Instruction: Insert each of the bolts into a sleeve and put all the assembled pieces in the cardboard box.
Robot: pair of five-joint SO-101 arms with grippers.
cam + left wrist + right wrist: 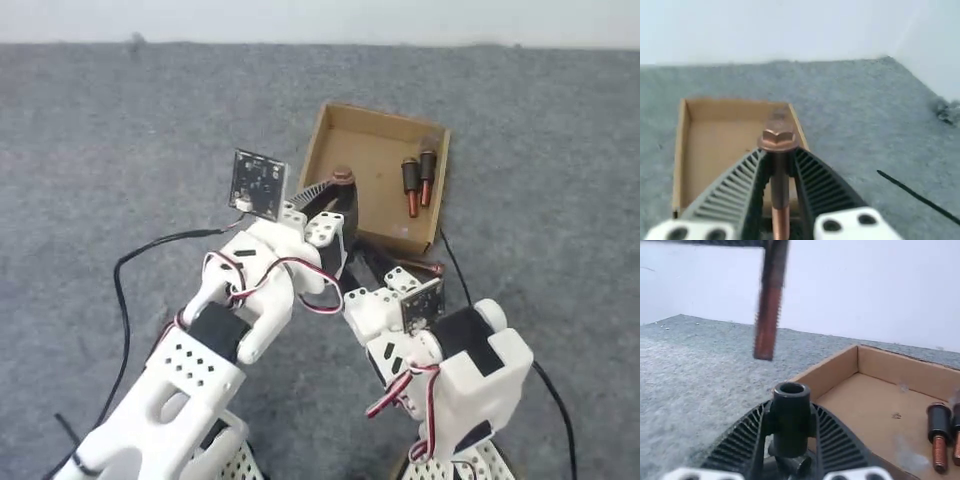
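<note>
Bolt (pixel 777 141) of copper colour pinched between the ribbed fingers (pixel 730 195) of the left gripper (pixel 777 152), hexagonal head just above the fingertips, shank running down between them. Black sleeve (pixel 790 405) clamped upright in the right gripper (pixel 790 415), open bore facing up, ribbed fingers pressed against both of its sides. Threaded end of the bolt hanging above the sleeve in the right wrist view, apart from it and not yet inside the bore. Grey carpet (pixel 120 120) underneath, with the cardboard box (pixel 322 140) just beyond both grippers; near wall of the box directly behind the sleeve in the right wrist view. Two assembled pieces (pixel 411 180) lying side by side on the box floor, close to its right-hand wall in the high view, black sleeves toward the far side, copper shanks pointing toward the arms. Left gripper over the near left corner of the box in the high view, bolt head uppermost. Thin black cable (pixel 915 196) lying across the carpet to one side of the box.
</note>
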